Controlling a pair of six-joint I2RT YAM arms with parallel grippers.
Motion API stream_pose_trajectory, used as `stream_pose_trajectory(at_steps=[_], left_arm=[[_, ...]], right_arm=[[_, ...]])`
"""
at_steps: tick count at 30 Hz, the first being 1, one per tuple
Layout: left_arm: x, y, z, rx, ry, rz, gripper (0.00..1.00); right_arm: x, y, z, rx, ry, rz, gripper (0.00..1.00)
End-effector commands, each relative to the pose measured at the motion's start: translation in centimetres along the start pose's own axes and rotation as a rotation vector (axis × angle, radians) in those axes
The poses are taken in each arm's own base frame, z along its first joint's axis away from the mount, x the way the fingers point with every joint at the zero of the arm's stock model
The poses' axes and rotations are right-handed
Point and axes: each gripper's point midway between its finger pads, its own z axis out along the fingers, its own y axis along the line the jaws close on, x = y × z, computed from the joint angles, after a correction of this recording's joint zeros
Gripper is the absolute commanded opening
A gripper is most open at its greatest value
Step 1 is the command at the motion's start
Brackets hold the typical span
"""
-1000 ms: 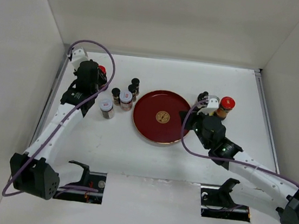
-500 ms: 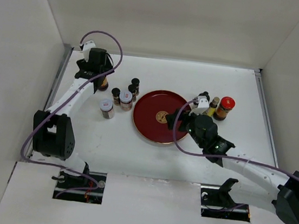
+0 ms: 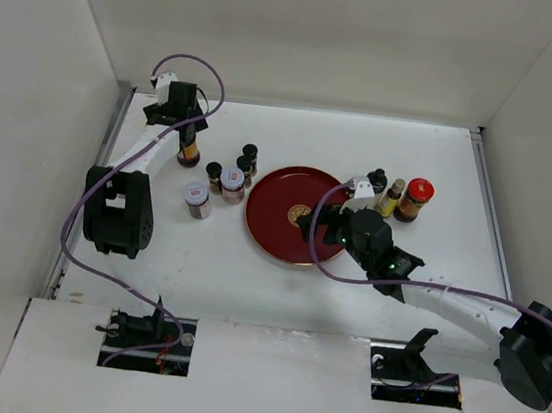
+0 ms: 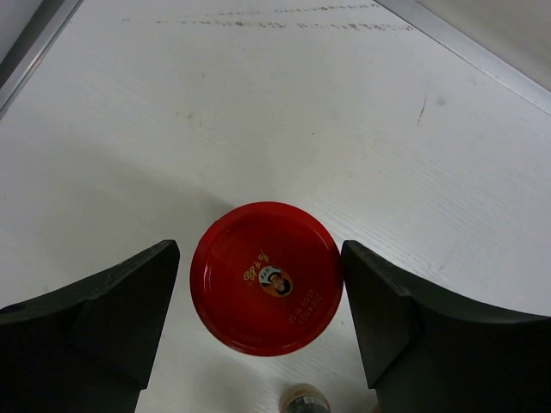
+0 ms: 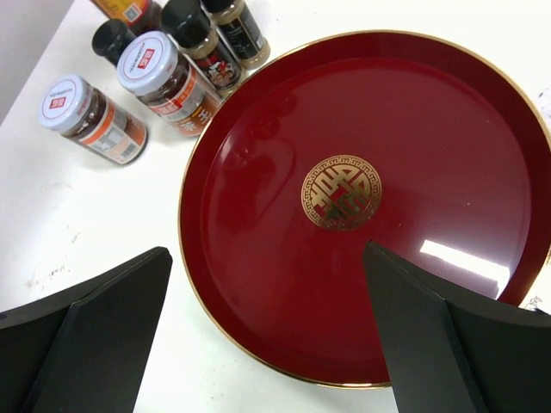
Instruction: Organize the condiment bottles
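Note:
A red-capped jar point(image 4: 267, 277) stands on the table at the far left point(image 3: 190, 156). My left gripper point(image 4: 260, 258) hangs open above it, one finger on each side, with a gap to the cap on the left side only. A little to its right stand two white-lidded jars point(image 3: 196, 197) point(image 3: 231, 183) and three black-capped bottles point(image 3: 214, 171) point(image 3: 245, 165) point(image 3: 251, 151). Right of the tray stand a black-capped bottle point(image 3: 377, 177), a slim yellowish bottle point(image 3: 392, 196) and a second red-capped jar point(image 3: 417, 198). My right gripper point(image 5: 267, 254) is open over the tray, holding nothing.
The round dark-red tray point(image 3: 273, 228) with a gold emblem lies mid-table with nothing in it point(image 5: 258, 284). White walls close in the table on the left, back and right. A small bottle top point(image 4: 303, 397) shows at the lower edge of the left wrist view.
Both grippers have gone from shut to open. The right one has drawn left from the right-hand bottles to above the tray. The left arm has reached farther back over the red-capped jar.

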Motion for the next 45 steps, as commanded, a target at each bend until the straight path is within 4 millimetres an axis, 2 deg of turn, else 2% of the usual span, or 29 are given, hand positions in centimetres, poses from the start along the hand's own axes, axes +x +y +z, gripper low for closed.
stream_pose_trajectory(at_steps=[1,10,13,16,20,23,28,33,35,37,39,41,43,45], left_arm=[[-2.2,-0.6,0.3,0.021,-0.046,-0.017,0.75],[-1.4,-0.6,0.7,0.020,-0.031,-0.010,0.72],[-1.0,-0.3,1.3,0.010,-0.022,-0.013,0.58],[-1.4,0.0,0.9,0.007,-0.032,-0.021,0.44],[-2.9,0.1,-0.4,0.015,-0.065,-0.035,0.36],[-4.5,0.1,-2.1,0.029,-0.107,-0.062,0.33],[-8.8,0.2,-6.1,0.048,-0.221,-0.106,0.32],[-13.5,-0.8,-11.7,0.119,-0.341,-0.139,0.32],[-15.2,-1.8,-14.4,0.161,-0.391,-0.145,0.32],[-16.5,-3.2,-17.2,0.216,-0.431,-0.141,0.32],[-17.0,-5.2,-19.9,0.287,-0.450,-0.132,0.32],[-16.7,-7.6,-22.6,0.369,-0.455,-0.122,0.32],[-15.6,-10.2,-24.8,0.449,-0.444,-0.103,0.32],[-14.0,-13.0,-26.9,0.538,-0.422,-0.087,0.32]], right_arm=[[-3.1,2.2,0.2,-0.066,-0.079,0.020,1.00],[-3.3,2.2,-0.1,-0.069,-0.086,0.028,1.00],[-3.4,2.2,-0.2,-0.070,-0.094,0.030,1.00],[-3.5,2.2,-0.3,-0.071,-0.096,0.034,1.00],[-3.4,2.3,-0.3,-0.074,-0.095,0.034,1.00],[-3.4,2.2,-0.3,-0.073,-0.094,0.033,1.00],[-3.7,2.0,-0.5,-0.073,-0.108,0.048,1.00],[-4.3,1.5,-1.0,-0.067,-0.135,0.071,0.99],[-4.6,1.1,-1.2,-0.063,-0.148,0.082,0.92],[-4.9,0.7,-1.4,-0.056,-0.160,0.093,0.78],[-5.4,0.0,-1.7,-0.034,-0.180,0.106,0.56],[-6.0,-1.1,-2.1,-0.003,-0.205,0.128,0.39],[-6.5,-2.4,-2.5,0.033,-0.232,0.152,0.34],[-7.1,-3.9,-3.1,0.069,-0.263,0.181,0.33]])
